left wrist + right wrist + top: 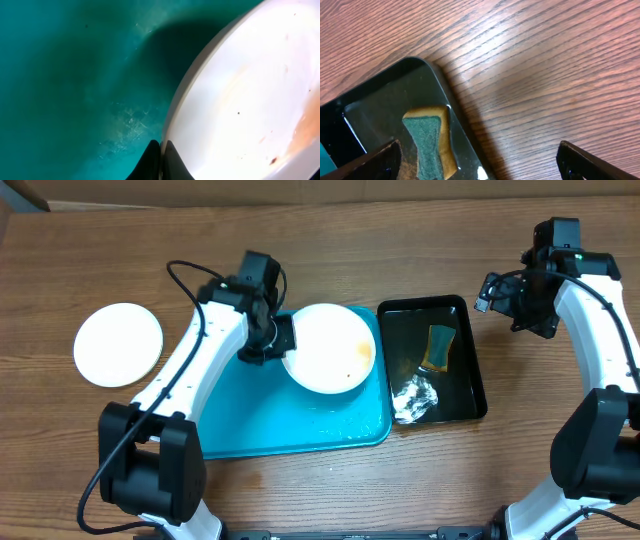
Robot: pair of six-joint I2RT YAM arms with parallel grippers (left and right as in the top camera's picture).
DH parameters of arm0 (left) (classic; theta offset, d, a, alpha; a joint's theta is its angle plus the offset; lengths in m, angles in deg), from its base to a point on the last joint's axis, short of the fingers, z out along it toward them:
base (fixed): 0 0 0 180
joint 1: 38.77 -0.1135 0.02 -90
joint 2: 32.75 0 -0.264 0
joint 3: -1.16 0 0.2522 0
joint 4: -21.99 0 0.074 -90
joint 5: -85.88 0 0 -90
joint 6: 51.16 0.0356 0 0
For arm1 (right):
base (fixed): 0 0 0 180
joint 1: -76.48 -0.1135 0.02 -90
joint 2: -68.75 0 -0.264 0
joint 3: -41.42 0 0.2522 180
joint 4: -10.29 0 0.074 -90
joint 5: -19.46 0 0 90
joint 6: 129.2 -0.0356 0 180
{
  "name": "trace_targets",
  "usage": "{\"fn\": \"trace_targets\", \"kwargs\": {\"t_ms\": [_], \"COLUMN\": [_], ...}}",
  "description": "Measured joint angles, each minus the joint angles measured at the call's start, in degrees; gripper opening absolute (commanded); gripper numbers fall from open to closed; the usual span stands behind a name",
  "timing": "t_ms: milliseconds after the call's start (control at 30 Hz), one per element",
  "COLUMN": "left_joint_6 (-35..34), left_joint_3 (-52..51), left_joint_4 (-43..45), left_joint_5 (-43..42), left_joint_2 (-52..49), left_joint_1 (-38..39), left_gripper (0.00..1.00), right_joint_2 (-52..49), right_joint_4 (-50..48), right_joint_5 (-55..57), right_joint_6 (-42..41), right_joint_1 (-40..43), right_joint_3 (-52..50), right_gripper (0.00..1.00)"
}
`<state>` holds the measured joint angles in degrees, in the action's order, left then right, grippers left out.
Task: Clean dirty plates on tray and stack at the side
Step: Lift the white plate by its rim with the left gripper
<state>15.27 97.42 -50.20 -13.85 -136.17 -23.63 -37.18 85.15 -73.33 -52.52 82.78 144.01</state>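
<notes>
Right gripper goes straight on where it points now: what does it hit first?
Probably bare table, just outside the black tray's rim. The open right gripper would likely miss the sponge, which sits off to one side; depth is unclear.

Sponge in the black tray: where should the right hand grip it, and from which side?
Pinch the sponge across its narrow width, on the long yellow sides, from straight above. It lies green face up inside the black tray, whose raised rim would likely block a sideways approach.
</notes>
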Motion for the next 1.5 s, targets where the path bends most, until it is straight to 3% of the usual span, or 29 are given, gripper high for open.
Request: {"fn": "trace_targets", "kwargs": {"t_ms": [233, 400, 800, 1100, 1500], "left_joint_6": [0.22, 0.2, 0.07, 0.04, 0.22], "left_joint_3": [4.85, 5.27, 5.31, 5.31, 5.31], "left_joint_4": [-0.96, 2.95, 10.1, 13.22, 19.12], "left_joint_5": [-1.49, -1.38, 7.19, 20.22, 44.48], "left_joint_2": [0.0, 0.0, 0.0, 0.0, 0.0], "left_joint_1": [1.18, 5.16, 17.11, 24.2, 36.3], "left_gripper": [0.04, 0.04, 0.04, 0.04, 0.04], "right_joint_2": [0.0, 0.0, 0.0, 0.0, 0.0], "right_joint_4": [0.02, 0.02, 0.02, 0.02, 0.0], "right_joint_5": [0.04, 0.02, 0.02, 0.02, 0.04], "right_joint_6": [-0.02, -0.04, -0.13, -0.15, -0.15], "right_joint_1": [-0.02, -0.02, -0.02, -0.02, -0.02], "right_joint_3": [0.0, 0.0, 0.0, 0.0, 0.0], "right_gripper": [1.0, 1.0, 1.0, 1.0, 1.0]}}
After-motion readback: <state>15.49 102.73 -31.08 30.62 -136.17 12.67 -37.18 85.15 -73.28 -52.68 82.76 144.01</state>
